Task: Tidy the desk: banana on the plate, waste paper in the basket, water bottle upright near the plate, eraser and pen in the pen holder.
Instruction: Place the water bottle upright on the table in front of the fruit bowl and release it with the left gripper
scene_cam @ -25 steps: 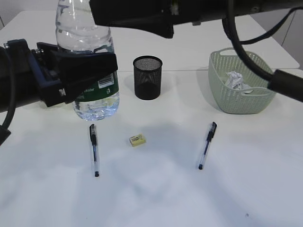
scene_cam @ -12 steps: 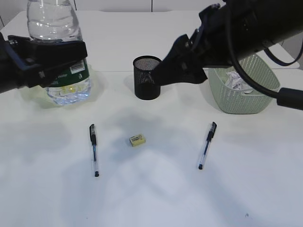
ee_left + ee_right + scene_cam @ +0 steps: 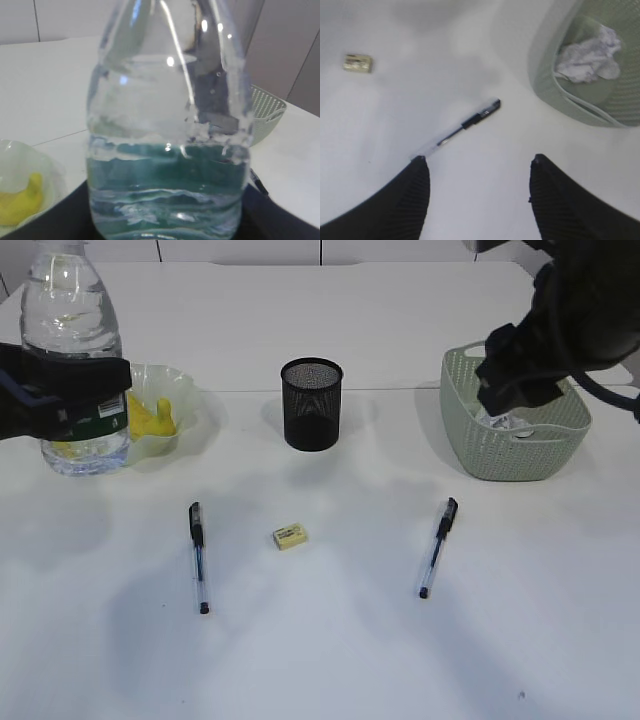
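My left gripper (image 3: 72,388) is shut on the clear water bottle (image 3: 72,360), which is held upright above the table. The bottle (image 3: 167,150) fills the left wrist view. A yellow banana (image 3: 155,418) lies on the plate. Crumpled waste paper (image 3: 590,55) sits in the green basket (image 3: 580,107). My right gripper (image 3: 477,165) hangs open and empty above the table, in front of the basket (image 3: 470,430). Two pens (image 3: 198,555) (image 3: 437,545) and a yellow eraser (image 3: 290,536) lie on the table. The black mesh pen holder (image 3: 312,405) stands at the middle back.
The white table's far edge runs behind the pen holder. The right arm's dark bulk (image 3: 575,310) hangs in front of the basket and hides part of it. The right pen (image 3: 465,122) and the eraser (image 3: 357,62) lie ahead of the right fingers.
The left gripper has carried the bottle leftward and lower, uncovering the plate and banana. The right arm has swung from the middle to in front of the basket.
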Motion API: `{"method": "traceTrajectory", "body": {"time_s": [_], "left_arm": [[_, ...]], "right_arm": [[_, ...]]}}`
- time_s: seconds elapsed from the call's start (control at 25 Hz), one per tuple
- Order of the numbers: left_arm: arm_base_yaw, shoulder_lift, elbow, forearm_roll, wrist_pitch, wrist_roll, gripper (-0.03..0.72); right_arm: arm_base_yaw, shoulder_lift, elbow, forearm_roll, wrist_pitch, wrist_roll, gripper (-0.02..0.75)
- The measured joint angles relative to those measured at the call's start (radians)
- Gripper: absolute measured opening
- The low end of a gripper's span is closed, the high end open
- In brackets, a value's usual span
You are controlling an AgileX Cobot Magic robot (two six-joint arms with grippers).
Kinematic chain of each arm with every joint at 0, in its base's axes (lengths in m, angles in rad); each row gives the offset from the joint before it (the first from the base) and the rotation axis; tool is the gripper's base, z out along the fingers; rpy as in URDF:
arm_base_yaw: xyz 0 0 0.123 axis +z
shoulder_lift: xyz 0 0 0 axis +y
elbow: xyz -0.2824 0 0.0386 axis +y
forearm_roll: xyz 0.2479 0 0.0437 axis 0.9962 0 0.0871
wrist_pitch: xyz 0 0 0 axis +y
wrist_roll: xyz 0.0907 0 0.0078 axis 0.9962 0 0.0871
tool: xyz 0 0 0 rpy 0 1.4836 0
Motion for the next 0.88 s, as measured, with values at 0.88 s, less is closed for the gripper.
{"method": "traceTrajectory", "body": {"time_s": [0.88], "left_arm": [[0.073,0.0,0.0,-0.025,0.006,0.004,0.383]], "right_arm": [[-0.382,-0.002,0.0,0.051,0.032,0.081,0.469]]}}
